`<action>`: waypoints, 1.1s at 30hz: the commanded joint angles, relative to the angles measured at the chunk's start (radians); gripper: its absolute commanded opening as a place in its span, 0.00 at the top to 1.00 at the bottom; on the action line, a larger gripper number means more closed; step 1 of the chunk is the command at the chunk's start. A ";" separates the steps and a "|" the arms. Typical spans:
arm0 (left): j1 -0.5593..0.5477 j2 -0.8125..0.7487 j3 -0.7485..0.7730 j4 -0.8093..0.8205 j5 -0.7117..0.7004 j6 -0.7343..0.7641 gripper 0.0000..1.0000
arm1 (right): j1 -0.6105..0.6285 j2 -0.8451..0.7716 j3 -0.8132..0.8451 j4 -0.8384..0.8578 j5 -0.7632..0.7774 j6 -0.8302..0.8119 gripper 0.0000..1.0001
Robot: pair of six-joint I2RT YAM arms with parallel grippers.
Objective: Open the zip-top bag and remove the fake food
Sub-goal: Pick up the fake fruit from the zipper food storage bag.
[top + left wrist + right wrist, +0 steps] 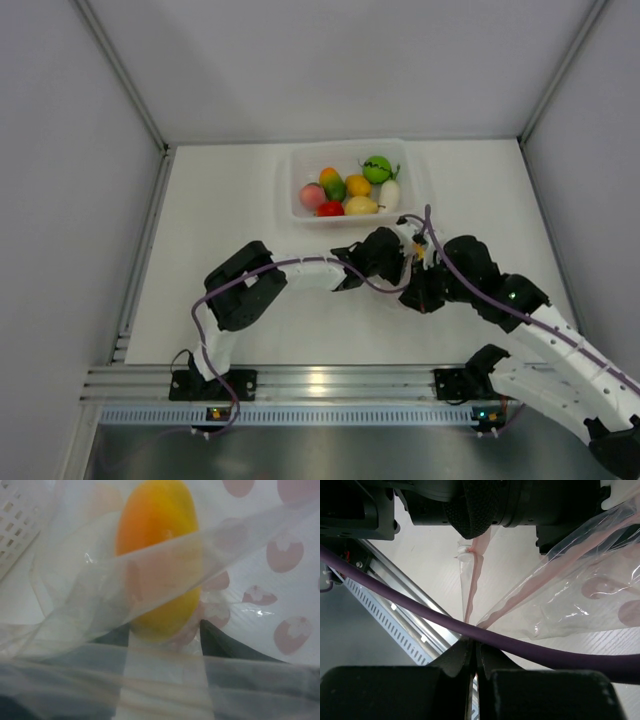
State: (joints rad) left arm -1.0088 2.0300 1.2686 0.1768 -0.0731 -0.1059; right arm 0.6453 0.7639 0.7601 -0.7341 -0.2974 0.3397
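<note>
Hold clear crinkly zip-top bag (570, 595) taut in shut right hand (472, 649). Close open left hand (165, 628) squarely around glossy yellow-orange fruit (157, 555).

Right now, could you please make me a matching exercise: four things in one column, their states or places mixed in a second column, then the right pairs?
Things:
1. left gripper
2. right gripper
3. orange-yellow fake fruit
4. clear tub

States or places:
a. shut on the zip-top bag
b. holds several fake fruits
c. open, fingers apart
d. seen through the bag's film

Pairs: 1-c, 2-a, 3-d, 4-b
</note>
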 commanded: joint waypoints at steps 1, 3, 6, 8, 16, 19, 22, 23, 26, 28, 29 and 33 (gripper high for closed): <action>0.004 0.019 0.040 0.061 -0.076 -0.041 0.38 | -0.001 -0.029 0.004 0.012 -0.101 -0.004 1.00; 0.004 0.006 0.025 0.061 -0.105 -0.087 0.45 | -0.001 -0.021 0.007 0.001 -0.103 -0.013 1.00; 0.004 -0.042 -0.021 0.049 -0.171 -0.159 0.75 | -0.001 -0.014 0.028 -0.002 -0.114 -0.011 1.00; 0.004 -0.095 -0.052 0.033 -0.200 -0.201 0.78 | -0.001 -0.018 0.053 -0.017 -0.089 -0.011 1.00; 0.004 -0.252 -0.239 -0.042 -0.176 -0.385 1.00 | -0.001 -0.029 0.125 -0.070 0.050 -0.022 1.00; -0.002 -0.324 -0.273 -0.124 -0.128 -0.463 1.00 | -0.001 -0.034 0.160 -0.105 0.150 -0.002 1.00; -0.013 -0.408 -0.284 -0.261 -0.061 -0.508 1.00 | 0.001 -0.023 0.183 -0.154 0.273 0.004 1.00; -0.019 -0.430 -0.279 -0.296 -0.050 -0.515 1.00 | 0.001 -0.017 0.194 -0.166 0.291 0.002 1.00; -0.071 -0.514 -0.253 -0.453 -0.086 -0.508 0.93 | -0.001 0.006 0.189 -0.192 0.227 -0.025 1.00; -0.123 -0.554 -0.242 -0.555 -0.143 -0.502 0.81 | -0.001 0.021 0.188 -0.197 0.199 -0.041 1.00; -0.131 -0.562 -0.242 -0.585 -0.154 -0.499 0.77 | -0.001 0.020 0.173 -0.191 0.192 -0.044 1.00; -0.132 -0.562 -0.242 -0.634 -0.194 -0.480 0.62 | 0.001 0.022 0.162 -0.202 0.093 -0.073 1.00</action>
State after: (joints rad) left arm -1.1507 1.4807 1.0080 -0.3180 -0.1997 -0.5941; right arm 0.6453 0.7921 0.9108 -0.8825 -0.1577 0.3122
